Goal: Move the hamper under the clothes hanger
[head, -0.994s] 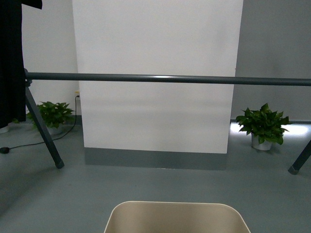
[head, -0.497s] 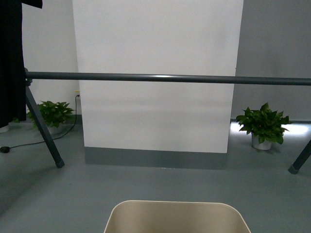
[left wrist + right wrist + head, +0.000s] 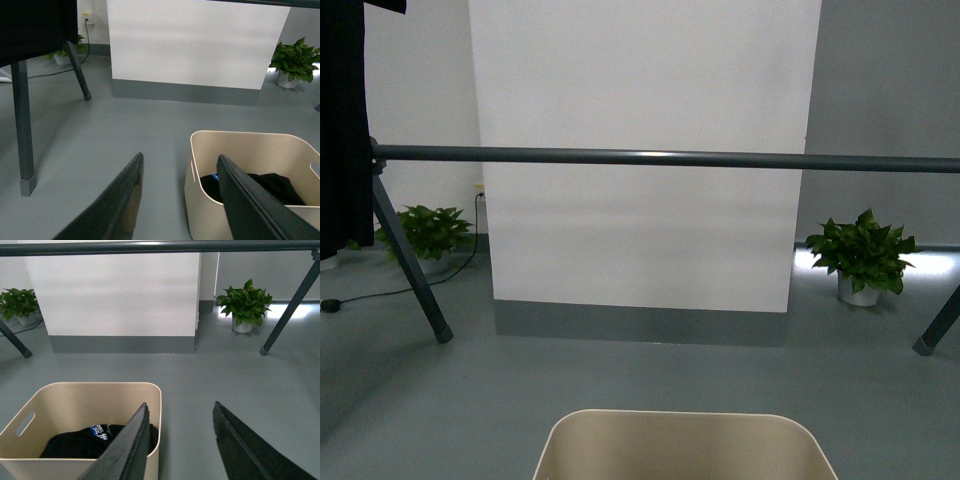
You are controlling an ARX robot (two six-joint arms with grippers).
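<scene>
The beige hamper (image 3: pixel 680 447) sits on the grey floor at the bottom middle of the front view, short of the rack. It holds a black garment (image 3: pixel 270 185). The dark grey clothes hanger's bar (image 3: pixel 660 158) runs across the front view on splayed legs (image 3: pixel 410 265). My left gripper (image 3: pixel 179 159) is open, one finger over the floor, the other over the hamper's left short wall (image 3: pixel 197 192). My right gripper (image 3: pixel 180 407) is open astride the hamper's right short wall (image 3: pixel 156 435). The hamper's slot handle (image 3: pixel 25 423) shows on the far side there.
A white panel with a grey base (image 3: pixel 640 200) stands behind the rack. Potted plants sit on the floor at left (image 3: pixel 425 232) and right (image 3: pixel 860 260). A black garment (image 3: pixel 342 120) hangs at the rack's left end. A cable (image 3: pixel 380 290) trails on the floor.
The hamper's rim and the rack's bar sit slightly higher in the front view than a second ago, a small shift of view.
</scene>
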